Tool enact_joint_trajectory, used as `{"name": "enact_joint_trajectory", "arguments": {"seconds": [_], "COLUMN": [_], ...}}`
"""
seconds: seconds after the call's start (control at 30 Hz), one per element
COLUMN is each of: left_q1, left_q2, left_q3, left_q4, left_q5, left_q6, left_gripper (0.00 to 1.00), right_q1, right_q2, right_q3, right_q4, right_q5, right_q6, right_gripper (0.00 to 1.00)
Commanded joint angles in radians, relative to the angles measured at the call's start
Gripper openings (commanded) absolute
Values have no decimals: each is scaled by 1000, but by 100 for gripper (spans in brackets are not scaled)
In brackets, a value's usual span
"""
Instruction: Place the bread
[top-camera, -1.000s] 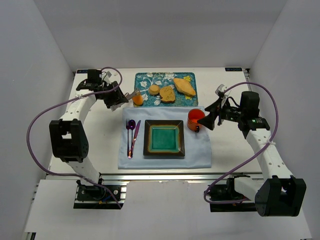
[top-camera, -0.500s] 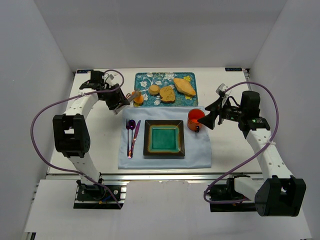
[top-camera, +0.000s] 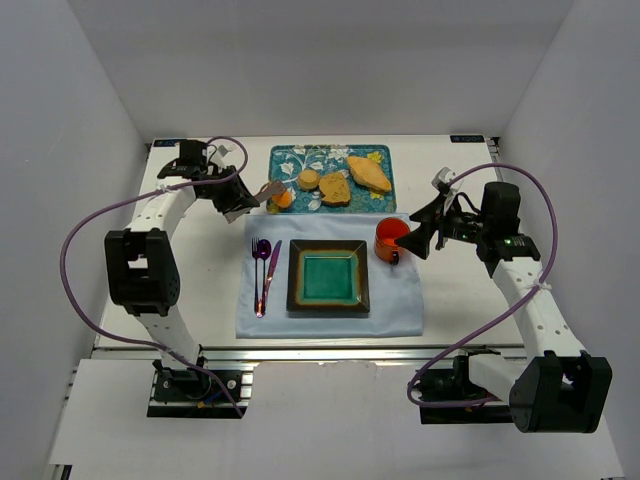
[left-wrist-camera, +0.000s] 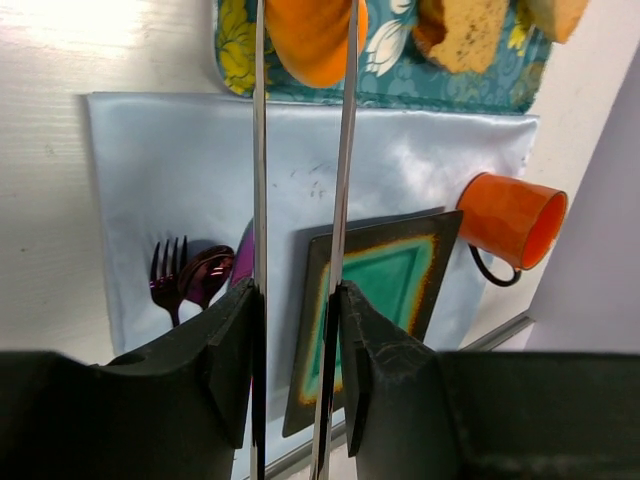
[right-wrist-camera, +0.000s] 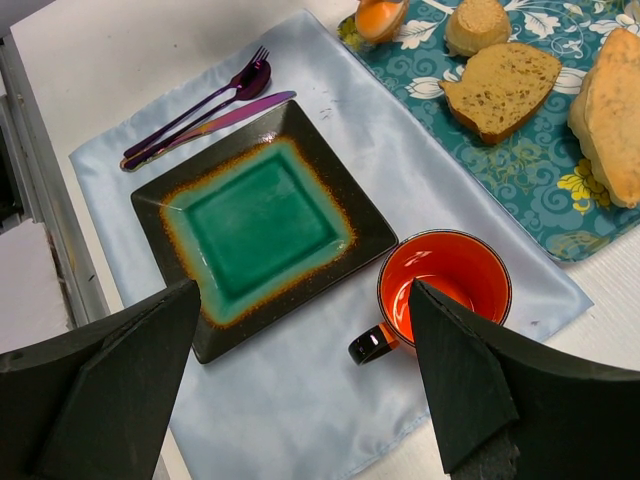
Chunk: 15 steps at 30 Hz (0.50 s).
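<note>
The bread lies on a teal floral tray (top-camera: 300, 158): a glossy orange roll (top-camera: 283, 199) at its near left corner, a round bun (top-camera: 309, 179), a toast slice (top-camera: 334, 188) and a long oval loaf (top-camera: 368, 173). My left gripper (top-camera: 235, 201) is shut on a pair of thin metal tongs (top-camera: 262, 192). In the left wrist view the tong blades (left-wrist-camera: 258, 150) run from my gripper (left-wrist-camera: 298, 295) up to both sides of the orange roll (left-wrist-camera: 310, 35). My right gripper (top-camera: 420, 238) stands open above the orange cup (top-camera: 391, 238), holding nothing.
A square green-and-black plate (top-camera: 328, 277) sits on a pale blue cloth (top-camera: 400, 300), with a purple fork, spoon and knife (top-camera: 262, 270) to its left. The cup (right-wrist-camera: 445, 282) stands at the plate's right corner (right-wrist-camera: 370, 235). White walls enclose the table.
My left wrist has turned and the gripper has squeezed the tongs narrower, bringing the blades in against the orange roll. The right arm has not moved.
</note>
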Motion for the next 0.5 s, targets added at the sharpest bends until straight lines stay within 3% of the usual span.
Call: {"name": "enact_joint_trajectory", "arguments": {"seconds": [0.0,0.2,0.47], "left_q1": [3,3,-29], "left_q2": [-97,-256,-481], "left_q3": [17,-87,-428], "left_q4": [54,81,28], "left_q5": [67,133,267], "left_q6": [-22,-6,86], "left_gripper": [27,26,26], "right_q1": [-8,-8,-11], "right_q2": [-14,-17,-1], "right_q3": [-4,1,24], "right_q4": [30,27,4], "right_q5": [-22,-22,-22], "right_q6": [7,7,-9], "right_gripper": [89,89,89]}}
